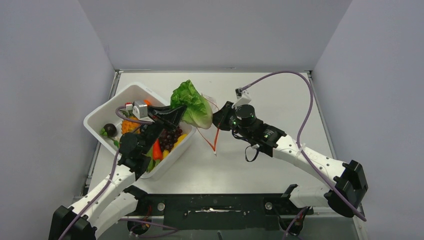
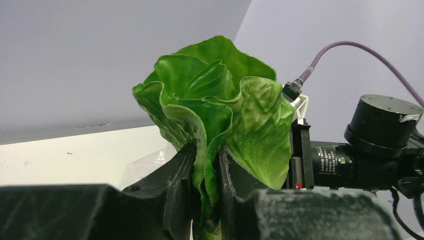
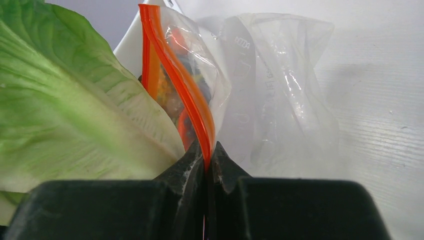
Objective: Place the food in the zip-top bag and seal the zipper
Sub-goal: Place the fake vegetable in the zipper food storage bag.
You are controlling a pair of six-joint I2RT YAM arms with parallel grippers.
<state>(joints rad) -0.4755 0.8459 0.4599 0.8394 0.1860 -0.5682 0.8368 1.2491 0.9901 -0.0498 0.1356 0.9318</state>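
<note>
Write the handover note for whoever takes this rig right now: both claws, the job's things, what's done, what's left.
Left claw: shut on the lettuce, held up beside the bag's mouth.
Right claw: shut on the zipper, holding the zip-top bag up.
Grapes, carrot, plum and other food: in the white tub.
Done: lettuce picked up.
Left: lettuce into the bag, then seal.
</note>
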